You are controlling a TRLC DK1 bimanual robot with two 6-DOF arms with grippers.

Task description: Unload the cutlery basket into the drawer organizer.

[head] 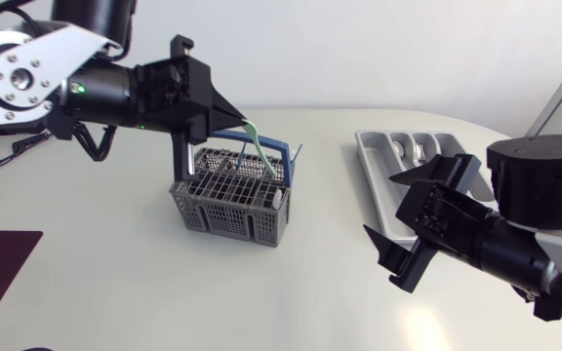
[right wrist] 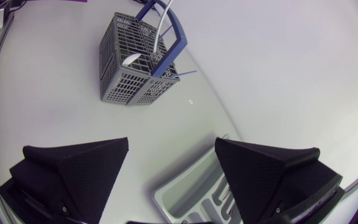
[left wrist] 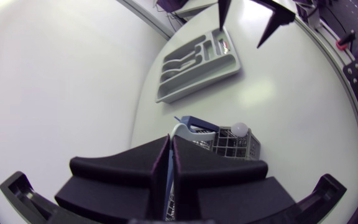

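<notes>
The left gripper hung right over the cutlery basket, its two fingers pressed nearly together on one pale green utensil. The fingers pinched the utensil's upper end from both sides, and the rest of it curved down into the basket. Which kind of utensil it was could not be told. The single grey basket stood just below the fingers, its blue carry handle upright. Inside it lay one white spoon, and one thin blue piece stuck out past the basket's side. Well apart from the basket, on its far side from the left arm, lay the one grey drawer organizer. Some silvery cutlery rested in its compartments, too small to count. The right gripper hovered beside the organizer, well away from the basket, its two fingers spread wide with nothing between them.
</notes>
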